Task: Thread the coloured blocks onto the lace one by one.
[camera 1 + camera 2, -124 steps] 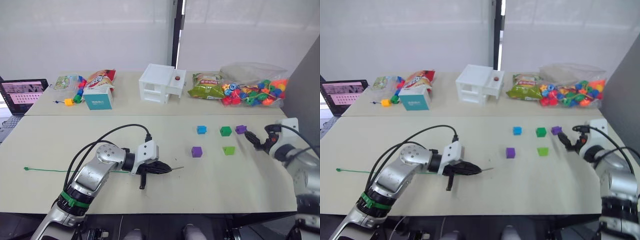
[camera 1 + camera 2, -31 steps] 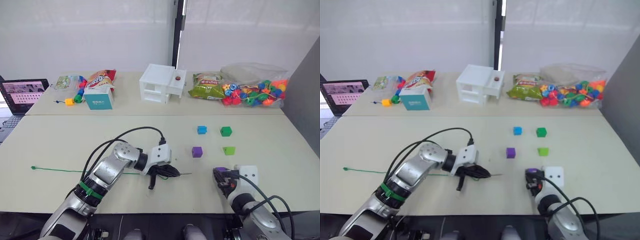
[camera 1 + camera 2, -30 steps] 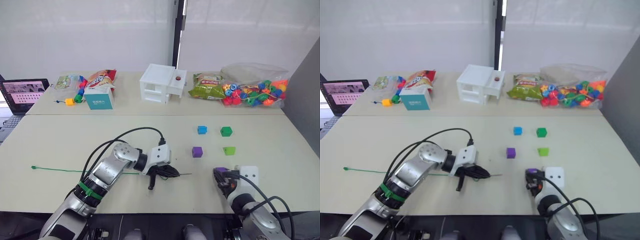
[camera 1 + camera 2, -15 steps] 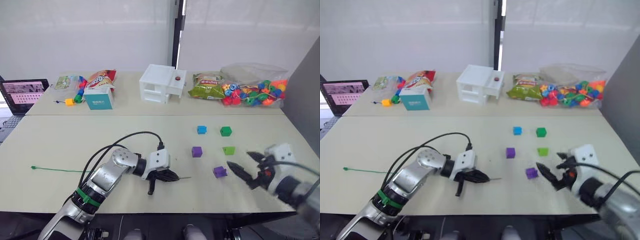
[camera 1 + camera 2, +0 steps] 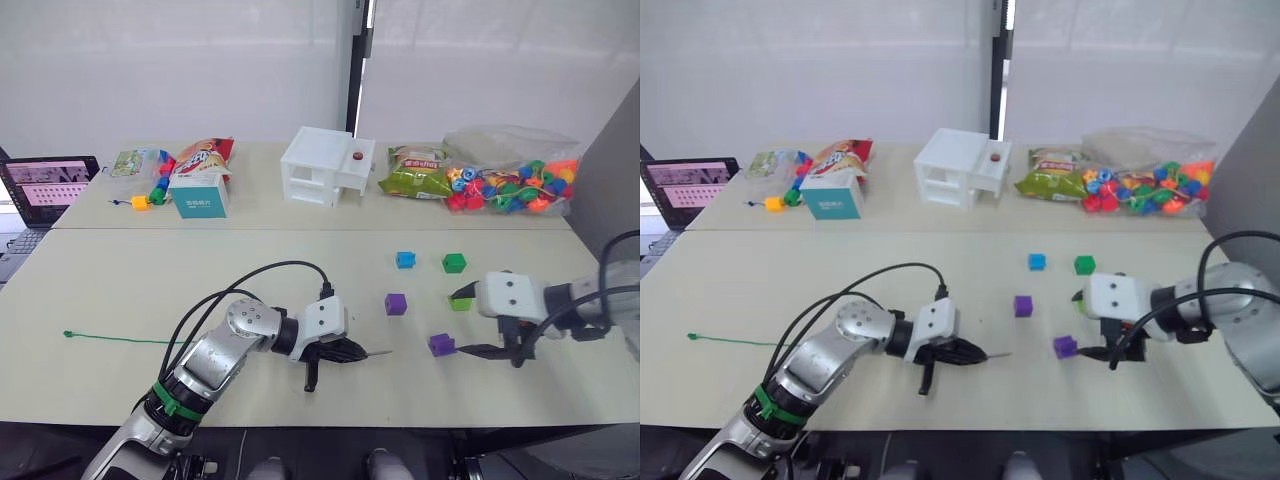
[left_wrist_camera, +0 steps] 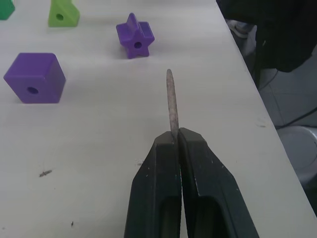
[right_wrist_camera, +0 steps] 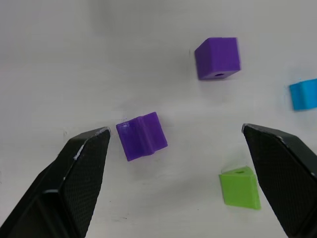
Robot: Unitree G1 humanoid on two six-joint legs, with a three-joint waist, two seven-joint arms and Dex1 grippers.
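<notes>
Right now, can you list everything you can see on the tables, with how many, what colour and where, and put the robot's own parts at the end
purple blocks: 2, purple; a cube mid-table, a star-shaped one nearer the front edge
blue block: 1, blue, behind the purple cube
dark green block: 1, beside the blue one
light green block: 1, by the right gripper
lace: 1, green, along the front table
white box: 1, back table, middle
bag of beads: 1, mixed colours, back right
snack bags: 2, red on the left; green on the right
teal box: 1, back left
laptop: 1, far left
left gripper: shut on the lace's tip
right gripper: open, above the table near the star block
</notes>
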